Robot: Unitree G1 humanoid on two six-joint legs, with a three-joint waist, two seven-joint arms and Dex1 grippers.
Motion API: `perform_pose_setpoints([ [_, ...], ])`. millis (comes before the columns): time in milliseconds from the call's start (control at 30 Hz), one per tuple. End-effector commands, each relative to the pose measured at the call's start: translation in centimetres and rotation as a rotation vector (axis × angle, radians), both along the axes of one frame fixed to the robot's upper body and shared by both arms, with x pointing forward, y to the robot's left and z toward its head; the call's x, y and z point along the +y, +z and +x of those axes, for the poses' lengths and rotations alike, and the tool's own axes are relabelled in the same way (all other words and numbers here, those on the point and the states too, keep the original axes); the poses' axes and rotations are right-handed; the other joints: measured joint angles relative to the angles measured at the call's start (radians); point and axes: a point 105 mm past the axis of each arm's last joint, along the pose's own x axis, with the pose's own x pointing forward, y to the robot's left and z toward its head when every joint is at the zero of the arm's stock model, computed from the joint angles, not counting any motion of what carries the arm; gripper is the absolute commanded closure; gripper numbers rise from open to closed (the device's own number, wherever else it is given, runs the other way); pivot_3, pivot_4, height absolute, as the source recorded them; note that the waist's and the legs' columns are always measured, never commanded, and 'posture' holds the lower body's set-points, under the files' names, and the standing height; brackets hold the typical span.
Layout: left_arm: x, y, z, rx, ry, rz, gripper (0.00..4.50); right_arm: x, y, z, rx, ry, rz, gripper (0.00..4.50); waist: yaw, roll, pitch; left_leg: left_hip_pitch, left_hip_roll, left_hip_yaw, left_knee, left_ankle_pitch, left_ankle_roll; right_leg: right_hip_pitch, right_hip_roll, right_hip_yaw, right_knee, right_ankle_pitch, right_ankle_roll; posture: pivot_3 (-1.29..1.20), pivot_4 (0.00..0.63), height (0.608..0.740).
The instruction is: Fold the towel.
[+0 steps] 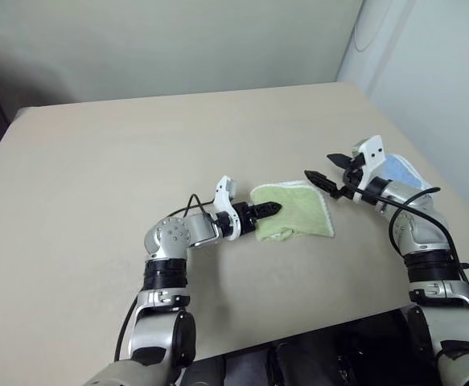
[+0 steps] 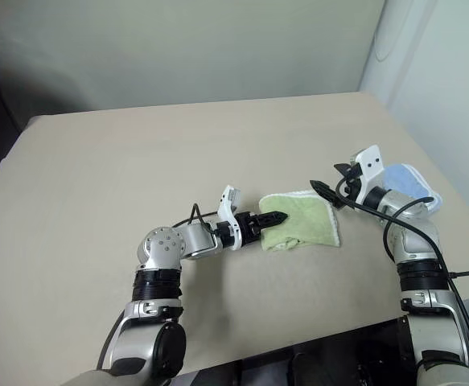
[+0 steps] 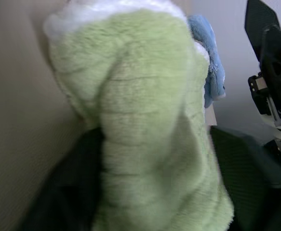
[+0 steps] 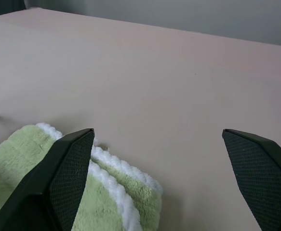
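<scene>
The towel (image 1: 297, 211) is a light-green terry cloth with white edging, lying folded over itself near the middle of the table. Its left part bunches up thickly. My left gripper (image 1: 271, 209) reaches in from the left and lies over the towel's left edge. In the left wrist view the green towel (image 3: 150, 125) bulges right in front of the camera. My right gripper (image 1: 318, 166) hovers open just beyond the towel's far right corner. In the right wrist view its fingertips (image 4: 82, 144) stand wide apart with nothing between them, above the white-edged corner (image 4: 121, 178).
A light blue cloth (image 1: 399, 172) with white trim lies at the table's right edge, behind my right wrist. The beige table (image 1: 137, 153) stretches bare to the left and far side. A pale wall stands close beyond the right edge.
</scene>
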Motion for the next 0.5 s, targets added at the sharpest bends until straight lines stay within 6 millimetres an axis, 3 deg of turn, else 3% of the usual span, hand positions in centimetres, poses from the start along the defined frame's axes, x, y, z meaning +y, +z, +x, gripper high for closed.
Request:
perform_pose_setpoints([
  [33,0.6,1.6,0.7,-0.050,0.056,-0.060,2.43,-0.1,1.7,0.0,-0.078,-0.015,0.003,0.00,-0.001,0.000,0.000,0.000,0.000,0.000,0.000,0.000,0.000,0.000,0.000,0.000,0.000,0.000,0.000,0.00,0.150,0.740],
  [167,1.4,2.3,1.0,-0.076,0.111,-0.089,3.95,0.2,1.8,0.2,-0.084,-0.016,0.004,0.00,-0.006,0.000,0.000,0.000,0.001,0.001,-0.001,0.000,0.000,-0.001,0.000,0.000,0.000,0.000,0.000,0.00,0.150,0.740],
  [233,2.3,3.0,1.5,-0.103,0.170,-0.116,4.46,0.2,1.8,0.2,-0.085,-0.016,0.005,0.00,-0.008,0.000,0.000,0.000,0.001,0.002,-0.001,0.000,0.000,-0.002,0.000,0.000,0.000,0.000,0.000,0.00,0.150,0.740],
  [367,5.9,5.1,2.8,-0.157,0.335,-0.141,4.46,0.4,1.8,0.3,-0.086,-0.014,0.007,0.00,-0.013,0.000,0.000,0.000,0.001,0.002,-0.001,0.000,0.000,-0.002,0.000,0.000,0.000,0.000,0.000,0.00,0.150,0.740],
  [500,13.6,8.4,3.8,-0.254,0.612,-0.158,4.46,0.4,1.7,0.4,-0.085,-0.014,0.008,0.00,-0.029,0.000,0.000,0.000,0.003,0.003,-0.002,0.000,-0.001,-0.004,0.001,0.000,0.000,0.001,-0.003,0.00,0.150,0.740],
])
